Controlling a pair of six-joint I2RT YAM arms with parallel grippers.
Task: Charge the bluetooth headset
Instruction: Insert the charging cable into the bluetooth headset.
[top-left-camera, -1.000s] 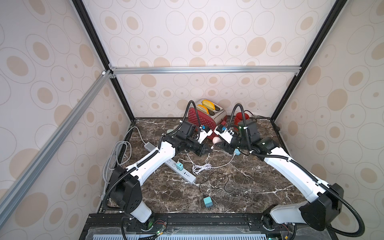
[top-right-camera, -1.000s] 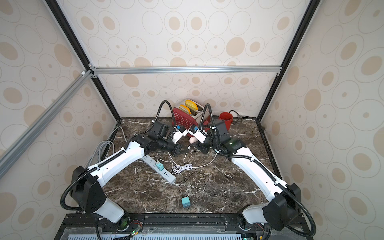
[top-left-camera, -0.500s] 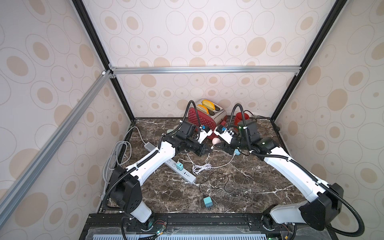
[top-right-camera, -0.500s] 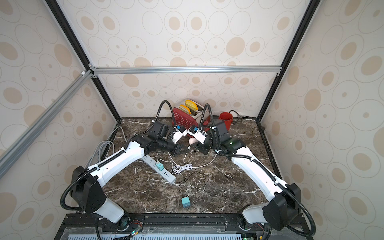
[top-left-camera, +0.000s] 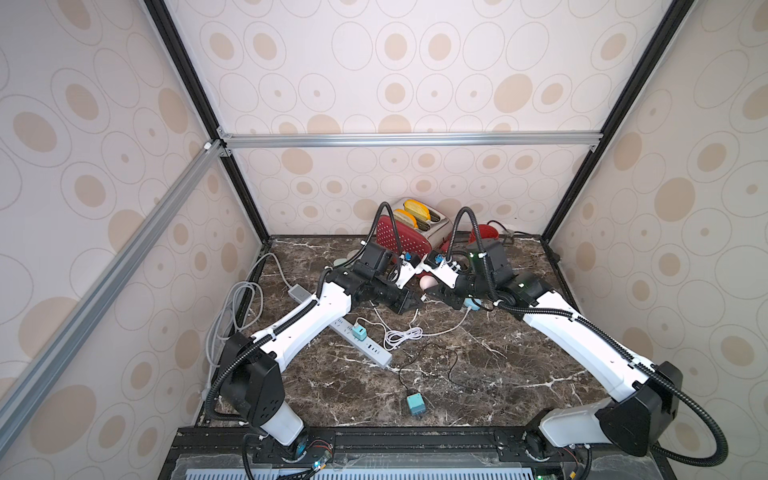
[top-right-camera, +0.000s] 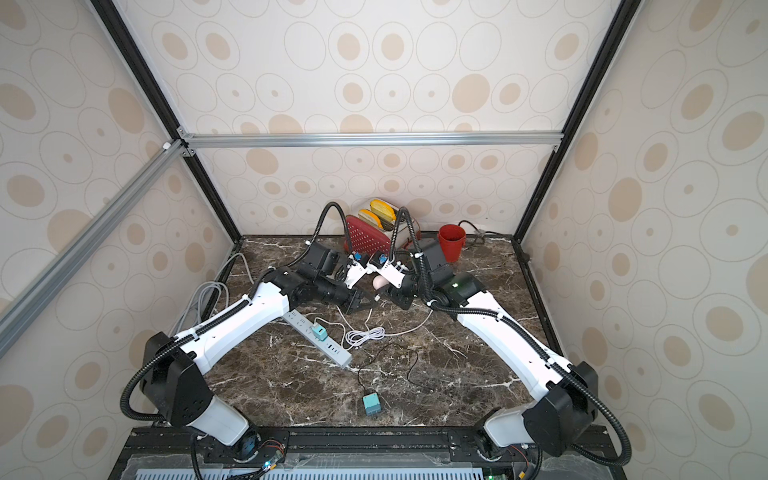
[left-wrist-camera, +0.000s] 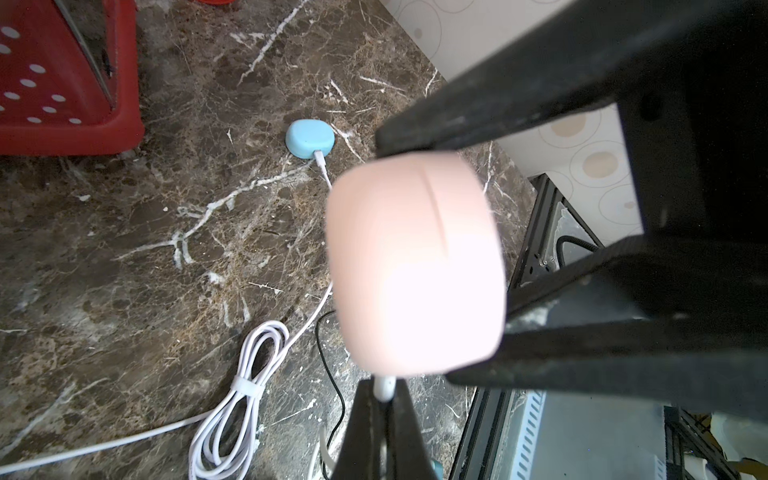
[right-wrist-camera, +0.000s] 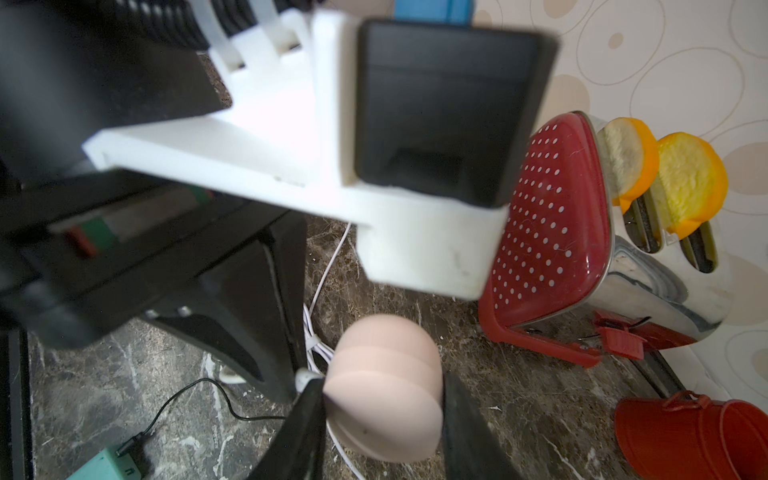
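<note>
The pink bluetooth headset case (left-wrist-camera: 415, 266) hangs above the marble table, with my right gripper (right-wrist-camera: 382, 411) shut on its two sides. My left gripper (left-wrist-camera: 384, 390) is shut on the white plug (left-wrist-camera: 384, 383) of a charging cable, and the plug's tip touches the case's lower edge. In both top views the two grippers meet at the case (top-left-camera: 428, 283) (top-right-camera: 380, 283) near the back middle, left gripper (top-left-camera: 409, 305) facing right gripper (top-left-camera: 440, 295). Whether the plug is fully seated is hidden.
A blue case (left-wrist-camera: 309, 139) lies on the table with another white cable plugged in. A coiled white cable (top-left-camera: 401, 334), a power strip (top-left-camera: 365, 347) with a teal charger (top-left-camera: 358, 332) and a loose teal charger (top-left-camera: 414, 403) lie in front. A red toaster (top-left-camera: 415, 232) and red cup (top-right-camera: 452, 243) stand behind.
</note>
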